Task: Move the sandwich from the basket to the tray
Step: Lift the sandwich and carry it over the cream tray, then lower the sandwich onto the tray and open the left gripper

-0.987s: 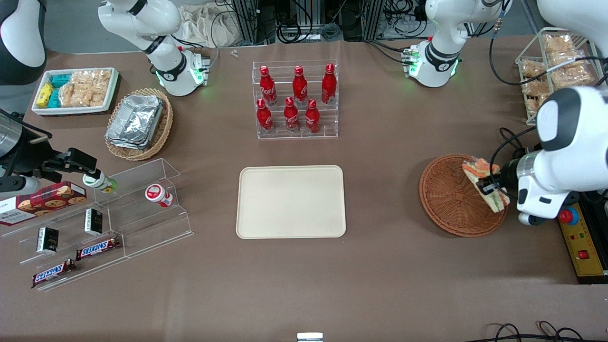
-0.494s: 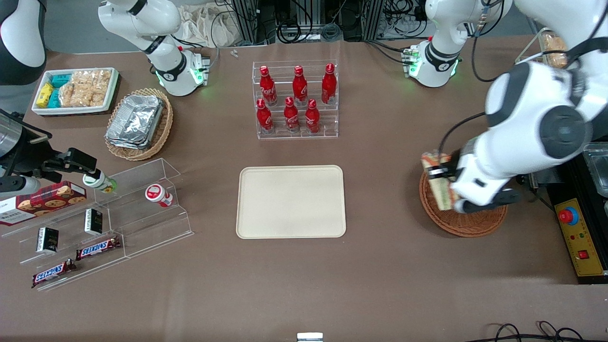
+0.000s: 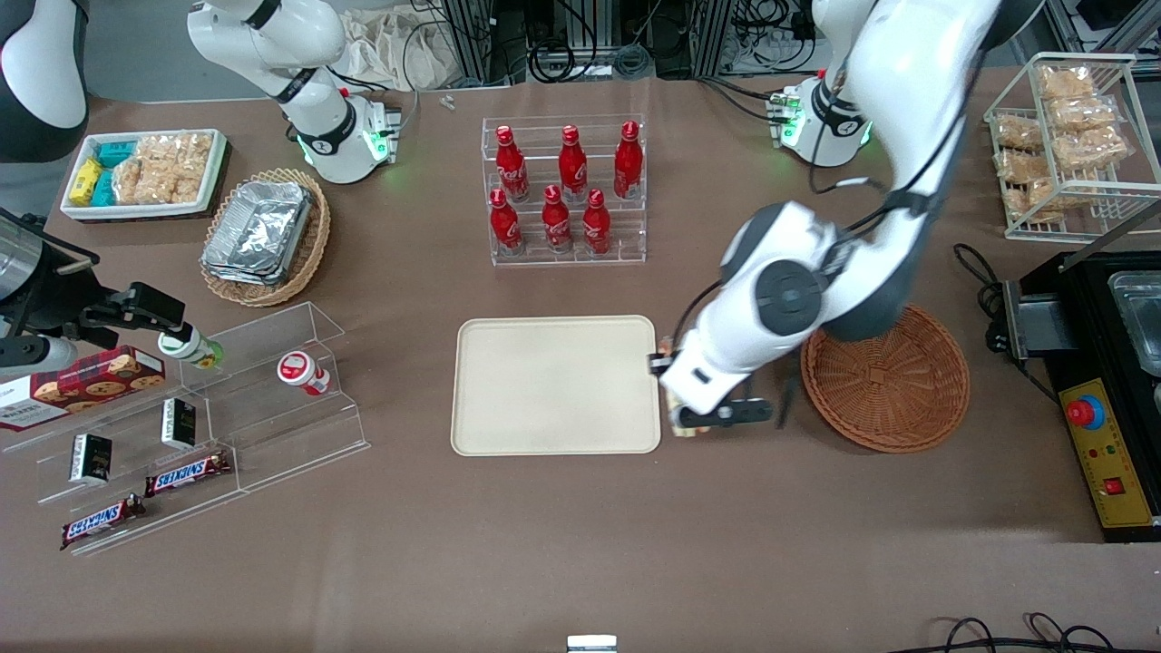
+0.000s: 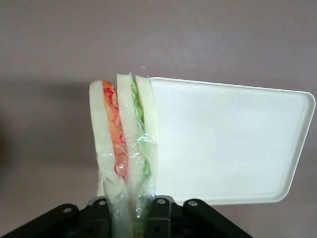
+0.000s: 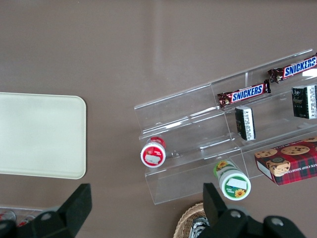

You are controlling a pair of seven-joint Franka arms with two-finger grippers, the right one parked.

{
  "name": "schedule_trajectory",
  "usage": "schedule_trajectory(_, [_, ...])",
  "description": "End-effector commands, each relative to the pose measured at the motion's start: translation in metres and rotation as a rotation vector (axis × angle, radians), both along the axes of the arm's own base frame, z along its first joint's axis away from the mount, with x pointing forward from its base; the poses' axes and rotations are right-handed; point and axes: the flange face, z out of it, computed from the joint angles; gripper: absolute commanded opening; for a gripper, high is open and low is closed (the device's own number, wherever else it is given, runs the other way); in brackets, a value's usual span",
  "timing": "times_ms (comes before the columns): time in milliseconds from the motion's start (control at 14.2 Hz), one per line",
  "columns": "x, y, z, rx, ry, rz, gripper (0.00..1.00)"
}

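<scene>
My gripper hangs above the table between the cream tray and the reddish-brown wicker basket, right at the tray's edge. It is shut on the sandwich, a plastic-wrapped wedge of pale bread with red, orange and green layers. The black fingers press the wedge from both sides. In the front view only a sliver of the sandwich peeks out under the wrist. The tray shows bare beside the sandwich, and the basket holds nothing.
A clear rack of red bottles stands farther from the front camera than the tray. A wire rack of snack bags and a black control box sit toward the working arm's end. Clear shelves with snacks and a foil-tray basket lie toward the parked arm's end.
The gripper has carried the sandwich down from above the basket and sideways to the edge of the tray. The basket is now uncovered.
</scene>
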Motion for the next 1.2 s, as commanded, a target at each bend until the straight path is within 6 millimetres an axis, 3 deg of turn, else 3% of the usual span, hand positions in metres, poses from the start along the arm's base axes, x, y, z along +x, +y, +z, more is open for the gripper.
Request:
schedule_trajectory(0, [-0.005, -0.033, -0.036, 0.026, -0.035, -0.017, 0.2])
schedule_trajectory(141, [-0.008, -0.049, -0.062, 0.002, -0.056, -0.031, 0.2])
schedule_trajectory(282, [-0.006, -0.052, -0.081, -0.014, -0.065, -0.032, 0.2])
schedule_trajectory(564, [-0.032, -0.064, -0.122, 0.047, -0.034, -0.099, 0.2])
schedule_trajectory(705, [-0.04, -0.069, -0.132, 0.056, -0.018, -0.112, 0.24])
schedule_trajectory(846, [-0.045, -0.068, -0.141, 0.068, -0.003, -0.115, 0.36])
schedule_trajectory(987, [-0.046, -0.068, -0.142, 0.069, -0.001, -0.115, 0.84])
schedule_trajectory(1058, [-0.046, -0.068, -0.141, 0.067, -0.002, -0.114, 0.98])
schedule_trajectory(1128, [-0.046, -0.068, -0.14, 0.067, 0.001, -0.112, 0.99])
